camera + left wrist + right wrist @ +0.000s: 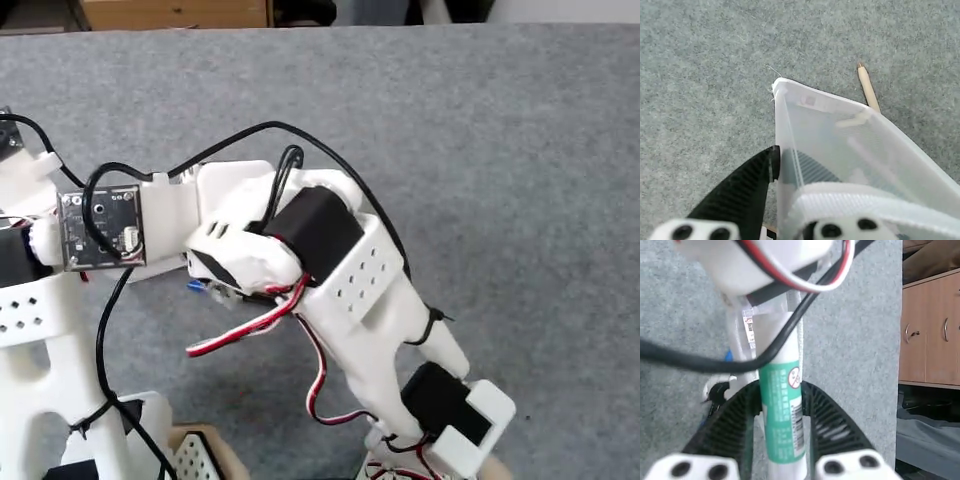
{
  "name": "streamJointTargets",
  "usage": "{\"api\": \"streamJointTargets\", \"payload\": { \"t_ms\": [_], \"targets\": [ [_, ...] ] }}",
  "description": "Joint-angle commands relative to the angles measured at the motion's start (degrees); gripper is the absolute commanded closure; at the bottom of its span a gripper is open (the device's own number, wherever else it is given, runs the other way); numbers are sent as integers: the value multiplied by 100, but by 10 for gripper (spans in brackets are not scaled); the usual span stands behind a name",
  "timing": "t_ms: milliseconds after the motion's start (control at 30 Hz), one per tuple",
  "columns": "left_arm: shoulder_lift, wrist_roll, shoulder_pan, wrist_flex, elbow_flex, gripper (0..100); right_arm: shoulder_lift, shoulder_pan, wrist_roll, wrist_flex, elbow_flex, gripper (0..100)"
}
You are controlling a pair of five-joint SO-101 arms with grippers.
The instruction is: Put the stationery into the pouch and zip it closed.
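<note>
A green-labelled tube [782, 415] is pinched in the right jaws; the pouch [850, 150] (its edge clamped by the left jaws) is seen just beside a pencil [867, 87] on the counter [700, 75]

Grey fuzzy table [500, 150], flat and wide, a thin tan pencil [868, 89] lying flat on it, dark tip out in the open, other end hidden behind the see-through pouch [850, 145]
</note>
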Motion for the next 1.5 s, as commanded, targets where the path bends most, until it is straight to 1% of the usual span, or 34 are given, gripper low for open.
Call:
{"api": "streamJointTargets", "payload": {
  "t_ms": [0, 367, 467, 600, 700, 1200, 1400, 1467],
  "targets": [
    [105, 18, -13, -9, -75, 972, -4, 53, 44, 158, -330, 984],
    [105, 18, -22, -9, -75, 972, 40, 44, 18, 167, -277, 981],
    [105, 18, -22, -9, -84, 972, 40, 44, 9, 211, -277, 929],
    [105, 18, -22, -9, -84, 972, 40, -141, 18, 387, -277, 863],
    [105, 18, -22, -9, -84, 972, 31, -255, 18, 396, -277, 861],
    [105, 18, -22, -9, -84, 972, -22, -264, 18, 378, -347, 857],
    [105, 18, -110, -9, -180, 972, -268, -264, 18, 308, -646, 856],
    [105, 18, -163, -9, -171, 972, -356, -264, -88, 299, -690, 832]
  ]
}}
